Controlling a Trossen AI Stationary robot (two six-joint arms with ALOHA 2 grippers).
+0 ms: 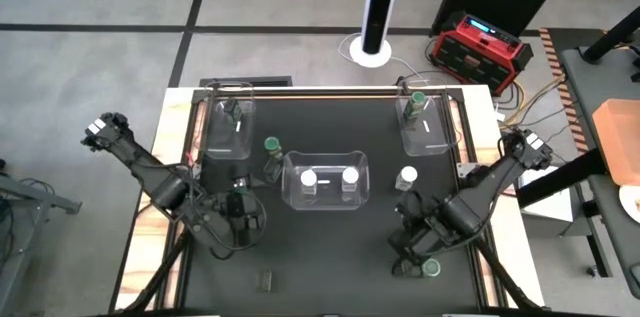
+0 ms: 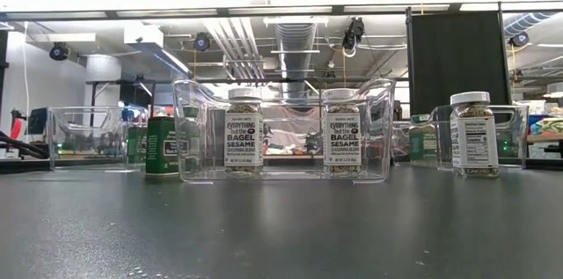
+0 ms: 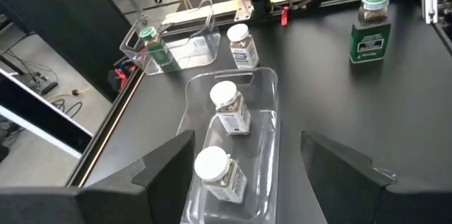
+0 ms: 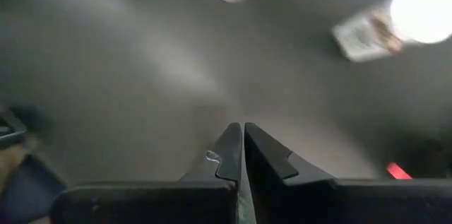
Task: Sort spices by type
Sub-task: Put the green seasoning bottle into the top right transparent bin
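On the matte black table [image 1: 330,247] stand three clear, glossy plastic bins: the middle bin [image 1: 325,180] holds two white-lidded cylindrical jars [image 2: 244,129] side by side, while the left bin [image 1: 230,127] and right bin [image 1: 423,123] each hold one green-lidded jar. A green-lidded jar [image 1: 271,146] stands just beside the middle bin, a white-lidded jar [image 1: 407,175] stands loose to its right, and another green-lidded jar [image 1: 431,268] sits near the table's front right. The left gripper [image 3: 244,164] hovers with its dark angular fingers wide apart and empty, facing the middle bin, while the right gripper [image 4: 244,146], low near the front-right jar, has its tips pressed together on nothing.
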